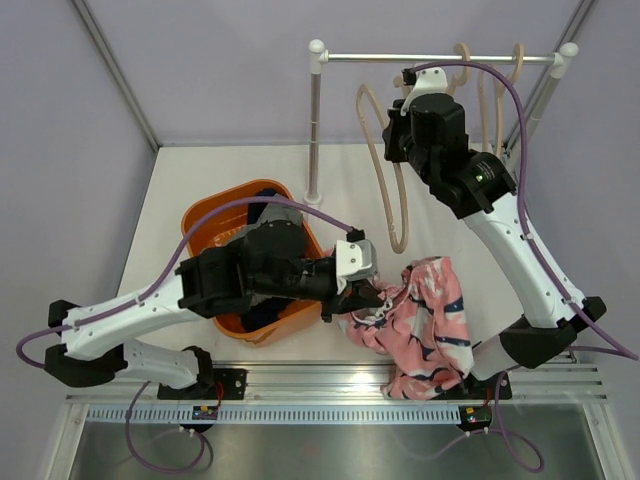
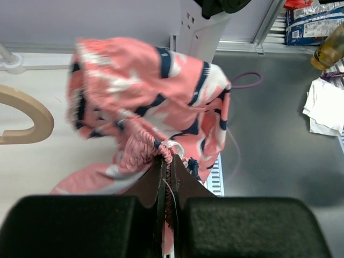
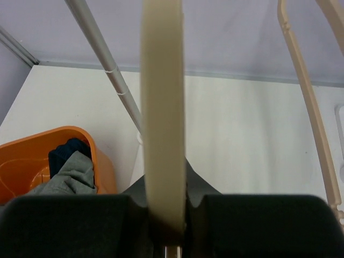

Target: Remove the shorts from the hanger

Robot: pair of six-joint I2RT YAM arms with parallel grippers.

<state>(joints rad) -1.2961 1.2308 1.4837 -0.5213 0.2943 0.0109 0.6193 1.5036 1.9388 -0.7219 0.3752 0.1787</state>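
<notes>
Bright even light, soft shadows, wrist views blurred up close

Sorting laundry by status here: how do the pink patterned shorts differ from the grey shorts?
The pink patterned shorts carry a dark-blue and white print; the grey shorts are plain. The pink pair is outside the orange basket; the grey pair lies inside it. The left gripper is shut on the pink pair's waistband; nothing holds the grey pair. Both are crumpled cloth.
</notes>
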